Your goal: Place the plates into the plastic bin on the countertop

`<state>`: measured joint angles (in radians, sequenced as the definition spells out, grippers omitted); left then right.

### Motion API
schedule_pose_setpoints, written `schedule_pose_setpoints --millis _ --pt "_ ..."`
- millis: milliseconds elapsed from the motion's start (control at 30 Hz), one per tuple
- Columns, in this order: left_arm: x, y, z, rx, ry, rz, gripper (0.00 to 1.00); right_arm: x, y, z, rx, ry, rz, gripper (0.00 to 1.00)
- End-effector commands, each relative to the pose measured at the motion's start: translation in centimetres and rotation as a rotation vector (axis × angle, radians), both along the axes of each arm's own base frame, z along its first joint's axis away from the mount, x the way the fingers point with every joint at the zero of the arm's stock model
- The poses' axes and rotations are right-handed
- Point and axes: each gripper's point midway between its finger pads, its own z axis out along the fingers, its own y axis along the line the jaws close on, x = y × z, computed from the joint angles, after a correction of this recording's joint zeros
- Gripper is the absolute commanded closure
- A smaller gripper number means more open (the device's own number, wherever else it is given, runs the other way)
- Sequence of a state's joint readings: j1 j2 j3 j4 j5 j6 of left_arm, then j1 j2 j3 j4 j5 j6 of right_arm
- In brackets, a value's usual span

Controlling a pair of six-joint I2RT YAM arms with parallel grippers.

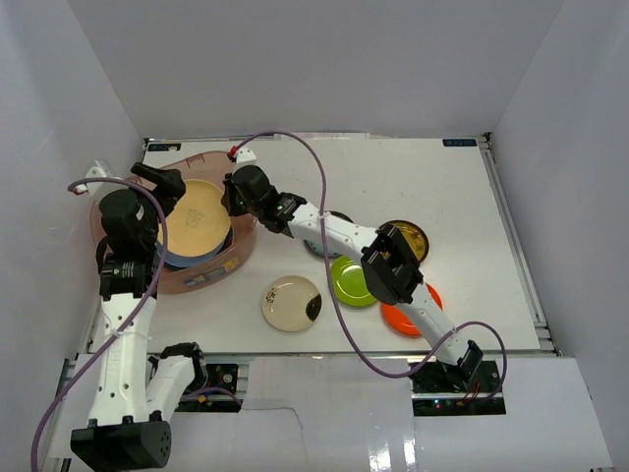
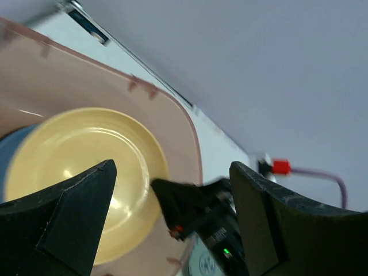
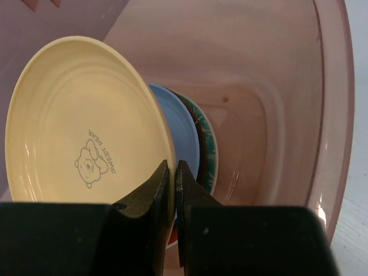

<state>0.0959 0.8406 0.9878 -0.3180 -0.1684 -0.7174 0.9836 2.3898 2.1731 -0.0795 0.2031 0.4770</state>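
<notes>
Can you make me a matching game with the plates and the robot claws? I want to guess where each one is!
Things:
1. yellow plate
2. green plate
3. cream plate
4. left gripper

Places or states:
A. open, above the bin
B. in the bin, pinched by the right gripper
C. lying by itself on the table
D. on the table beside the orange plate

Pairs: 1-B, 2-D, 3-C, 4-A

Translucent plastic bin (image 3: 270, 103) smooth, slightly glossy; pale yellow plate (image 3: 69, 115) glossy; green plate (image 1: 346, 281) shiny; countertop (image 1: 393, 187) matt white.
</notes>
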Motion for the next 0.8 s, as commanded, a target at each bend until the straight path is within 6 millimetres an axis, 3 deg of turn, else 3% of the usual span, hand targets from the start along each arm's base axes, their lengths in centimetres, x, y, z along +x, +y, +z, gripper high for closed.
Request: schedule_pose_setpoints --millis 0,33,100,133,167,233,267,333,367,433,467,500,533,567,600,633,667,700,733,767 --pt "-0.8 -5.5 -2.2 0.031 0.056 -0.287 0.10 0.5 1.7 3.5 0.086 -0.111 -0.022 0.92" --pt "-1.4 -7.1 -3.4 0.019 0.084 -0.359 0.12 0.5 1.8 3.4 0.088 -0.117 -0.023 0.92" --pt "-2.7 -8.3 -3.5 -0.015 0.080 -0.413 0.12 0.3 2.1 3.2 0.085 -0.124 -0.018 0.92" --pt "-3.4 -9.1 -4.6 -0.041 0.110 -0.451 0.13 0.2 2.3 3.4 0.091 -0.126 -0.012 0.91" --pt "-4.6 -11.1 -4.4 -0.063 0.103 -0.545 0.13 0.2 2.4 3.9 0.100 -0.136 -0.005 0.87" --pt "-6.2 -11.9 -5.0 -0.090 0.151 -0.586 0.13 0.0 2.5 5.3 0.112 -0.158 0.013 0.74" --pt "-6.9 -12.3 -5.0 -0.099 0.160 -0.603 0.13 0.0 2.5 6.2 0.116 -0.176 0.016 0.58" --pt "-8.0 -13.0 -5.2 -0.114 0.208 -0.625 0.13 0.0 1.5 9.2 0.131 -0.225 0.016 0.42" --pt "-8.3 -13.5 -4.6 -0.120 0.206 -0.648 0.13 -0.1 0.8 11.4 0.153 -0.249 0.011 0.41" --pt "-8.7 -14.3 -4.4 -0.132 0.216 -0.692 0.13 0.5 -0.8 11.5 0.137 -0.246 -0.003 0.40" --pt "-8.9 -14.8 -3.9 -0.136 0.209 -0.719 0.14 0.9 -2.4 13.6 0.156 -0.260 -0.018 0.40" --pt "-9.0 -15.0 -3.9 -0.139 0.216 -0.732 0.15 0.9 -3.4 11.5 0.111 -0.229 -0.018 0.40" --pt "-9.2 -15.4 -4.0 -0.140 0.224 -0.750 0.16 1.0 -4.6 11.3 0.099 -0.221 -0.026 0.45" --pt "-9.3 -15.7 -4.7 -0.145 0.246 -0.762 0.17 1.2 -7.2 13.6 0.115 -0.237 -0.056 0.50" --pt "-9.6 -16.0 -5.5 -0.152 0.272 -0.780 0.19 1.2 -8.6 13.3 0.106 -0.230 -0.068 0.56" --pt "-9.8 -16.5 -6.2 -0.157 0.295 -0.802 0.21 0.6 -10.6 9.2 0.038 -0.172 -0.065 0.71" --pt "-9.9 -16.7 -7.1 -0.163 0.318 -0.816 0.22 0.7 -13.9 11.7 0.074 -0.193 -0.093 0.78" --pt "-10.4 -17.2 -8.8 -0.183 0.364 -0.840 0.24 0.5 -15.6 11.4 0.084 -0.193 -0.101 0.86" --pt "-10.8 -17.6 -9.8 -0.192 0.391 -0.860 0.26 -0.8 -18.0 6.4 0.024 -0.116 -0.086 0.92" --pt "-11.2 -18.0 -11.5 -0.210 0.437 -0.870 0.27 -0.7 -21.6 8.5 0.063 -0.139 -0.117 0.92"
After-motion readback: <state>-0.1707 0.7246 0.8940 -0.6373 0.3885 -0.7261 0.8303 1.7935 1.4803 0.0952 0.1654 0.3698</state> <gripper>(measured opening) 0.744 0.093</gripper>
